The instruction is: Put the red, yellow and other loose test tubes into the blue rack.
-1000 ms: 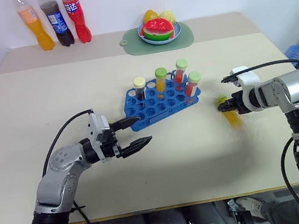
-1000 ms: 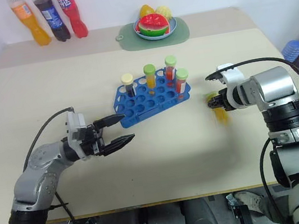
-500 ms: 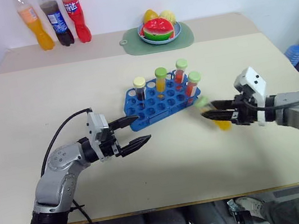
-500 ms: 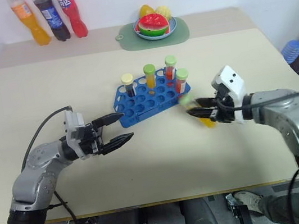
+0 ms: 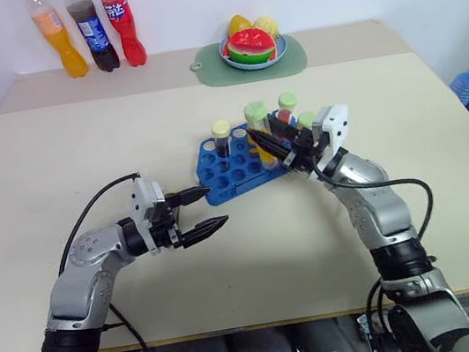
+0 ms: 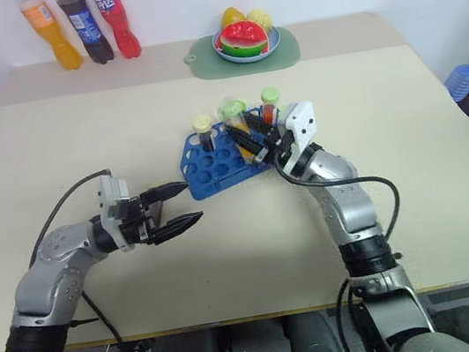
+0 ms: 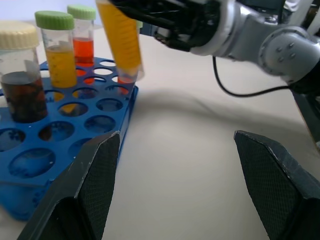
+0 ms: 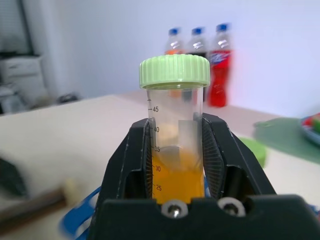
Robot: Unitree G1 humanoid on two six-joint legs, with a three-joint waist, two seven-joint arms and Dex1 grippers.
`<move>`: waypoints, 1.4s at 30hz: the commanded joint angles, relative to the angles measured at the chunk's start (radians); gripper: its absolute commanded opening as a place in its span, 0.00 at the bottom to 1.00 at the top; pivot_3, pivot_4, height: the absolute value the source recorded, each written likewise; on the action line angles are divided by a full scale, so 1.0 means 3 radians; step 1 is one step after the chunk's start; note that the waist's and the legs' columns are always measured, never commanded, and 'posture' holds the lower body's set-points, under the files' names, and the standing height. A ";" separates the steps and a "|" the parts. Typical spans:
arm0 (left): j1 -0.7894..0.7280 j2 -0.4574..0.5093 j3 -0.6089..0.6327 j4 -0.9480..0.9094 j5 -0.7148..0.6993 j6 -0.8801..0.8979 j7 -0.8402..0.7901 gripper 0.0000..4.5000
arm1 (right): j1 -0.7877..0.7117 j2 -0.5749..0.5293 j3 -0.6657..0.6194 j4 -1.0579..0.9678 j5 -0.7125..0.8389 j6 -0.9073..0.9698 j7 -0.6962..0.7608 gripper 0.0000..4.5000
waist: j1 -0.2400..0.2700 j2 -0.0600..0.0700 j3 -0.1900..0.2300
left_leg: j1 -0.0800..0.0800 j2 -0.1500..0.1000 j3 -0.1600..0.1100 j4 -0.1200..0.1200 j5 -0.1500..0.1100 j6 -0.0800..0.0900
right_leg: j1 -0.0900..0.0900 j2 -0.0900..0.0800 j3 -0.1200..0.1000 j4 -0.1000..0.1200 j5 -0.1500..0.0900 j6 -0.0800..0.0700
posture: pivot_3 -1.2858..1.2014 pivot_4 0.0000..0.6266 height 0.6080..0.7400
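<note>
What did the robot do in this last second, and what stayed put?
The right pincer, gripping the yellow test tube, swung from the table's right side across to above the blue rack, turning the tube upright. The left pincer stayed open beside the rack; the four racked tubes kept their places.

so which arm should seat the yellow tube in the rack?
Right. Its gripper is shut on the yellow tube, held upright over the rack. The left gripper is open, holds nothing, and sits off the rack's near corner.
</note>
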State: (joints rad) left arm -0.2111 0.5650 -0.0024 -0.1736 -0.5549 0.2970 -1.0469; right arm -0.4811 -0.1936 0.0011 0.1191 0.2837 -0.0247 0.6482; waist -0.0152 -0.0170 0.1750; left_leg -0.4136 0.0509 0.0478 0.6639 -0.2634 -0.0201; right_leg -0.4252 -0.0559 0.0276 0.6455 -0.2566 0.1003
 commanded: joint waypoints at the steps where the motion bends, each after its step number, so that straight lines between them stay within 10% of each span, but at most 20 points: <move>1: 0.0017 0.0034 0.0103 -0.0153 -0.0036 -0.0008 0.0025 0.84 | -0.0066 0.0017 -0.0109 0.0254 -0.0084 -0.0372 -0.0084 0.26 | 0.0002 0.0000 0.0000 | 0.0000 0.0000 0.0000 0.0000 0.0000 0.0000 | 0.0000 -0.0001 0.0000 0.0000 0.0000 0.0000 | 0.52 0.24 1.00; 27: 0.0183 0.0078 0.0225 -0.0324 -0.0061 0.0023 0.0144 0.84 | -0.0104 0.0170 0.0060 0.1007 -0.0127 -0.0797 0.0111 0.26 | -0.0016 0.0002 0.0000 | 0.0008 0.0000 0.0002 -0.0001 0.0000 0.0000 | 0.0003 -0.0002 0.0001 0.0007 0.0000 -0.0001 | 0.52 0.24 1.00; 34: 0.0175 0.0040 0.0303 -0.0361 -0.0170 0.0086 0.0224 0.84 | -0.0159 0.0113 0.0013 0.1002 -0.0243 -0.0998 0.0035 0.96 | -0.0017 0.0003 0.0001 | 0.0008 0.0001 0.0002 -0.0002 0.0000 0.0000 | 0.0003 -0.0002 0.0001 0.0007 0.0000 -0.0001 | 0.52 0.24 1.00; 42: 0.0006 -0.0053 0.0778 -0.0833 -0.0544 0.1101 0.1609 0.84 | 0.0434 -0.0507 0.0057 -0.0310 0.0046 -0.0168 0.0433 0.96 | 0.0011 0.0002 0.0001 | 0.0007 -0.0002 -0.0001 -0.0001 0.0000 0.0000 | 0.0005 -0.0008 0.0000 0.0006 0.0000 0.0001 | 0.52 0.24 1.00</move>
State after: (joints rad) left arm -0.1906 0.5341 0.1831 -0.3585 -0.6878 0.5464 -0.6656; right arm -0.3693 -0.3187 0.0274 0.1341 0.2540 -0.1338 0.7458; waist -0.0119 -0.0165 0.1753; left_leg -0.4115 0.0501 0.0477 0.6635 -0.2635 -0.0201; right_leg -0.4236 -0.0585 0.0277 0.6475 -0.2564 0.1006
